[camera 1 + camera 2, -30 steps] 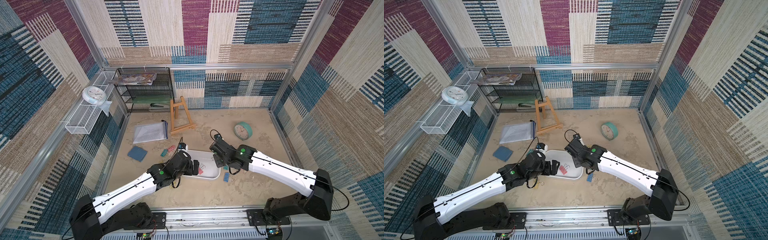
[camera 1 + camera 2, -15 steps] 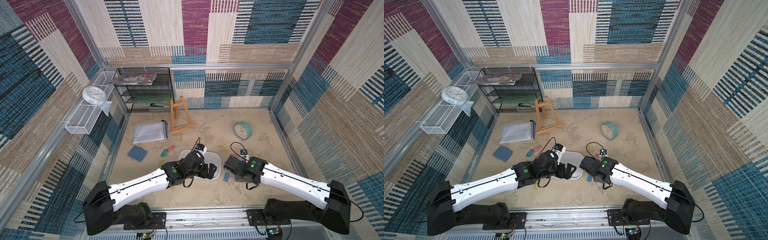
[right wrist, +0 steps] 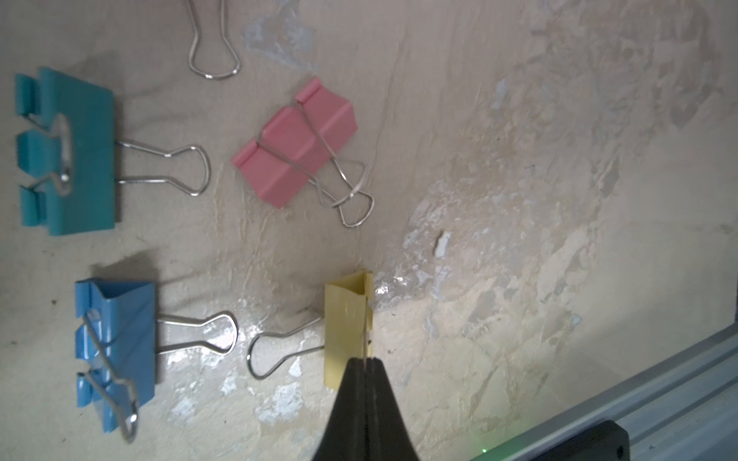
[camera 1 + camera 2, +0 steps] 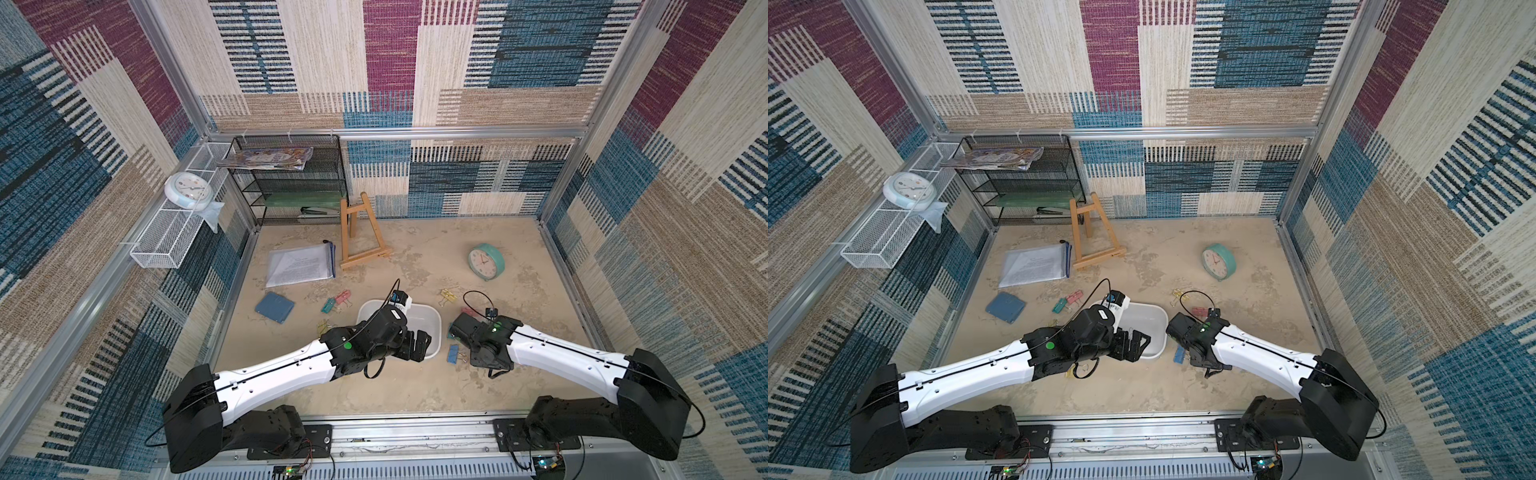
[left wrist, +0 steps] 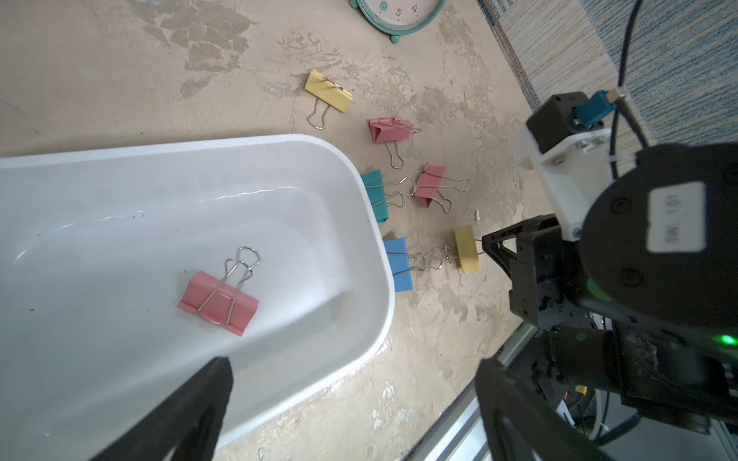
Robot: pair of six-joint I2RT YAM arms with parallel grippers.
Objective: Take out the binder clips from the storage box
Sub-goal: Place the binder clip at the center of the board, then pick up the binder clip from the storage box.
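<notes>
The white storage box (image 4: 432, 316) (image 4: 1159, 318) stands at the middle of the table. In the left wrist view one pink binder clip (image 5: 217, 301) lies on the floor of the storage box (image 5: 359, 175). My left gripper (image 5: 355, 371) (image 4: 415, 347) is open and empty, straddling the box's near rim. Right of the box, my right gripper (image 3: 365, 361) (image 5: 489, 243) is shut on a yellow binder clip (image 3: 345, 331) that touches the table. Beside it lie a blue clip (image 3: 120, 339), a teal clip (image 3: 80, 155) and a pink clip (image 3: 295, 151).
More clips lie left of the box, a pink one (image 4: 343, 296) and a teal one (image 4: 327, 306), and a yellow one (image 4: 448, 296) behind the right arm. Farther off are a dark-blue pad (image 4: 274, 307), a document pouch (image 4: 301, 266), a wooden easel (image 4: 361, 237), a teal clock (image 4: 485, 262) and a black rack (image 4: 291, 187).
My right gripper has moved from over the box down to the table on its right, staying shut. My left arm has swung right, bringing its open gripper to the box's near rim.
</notes>
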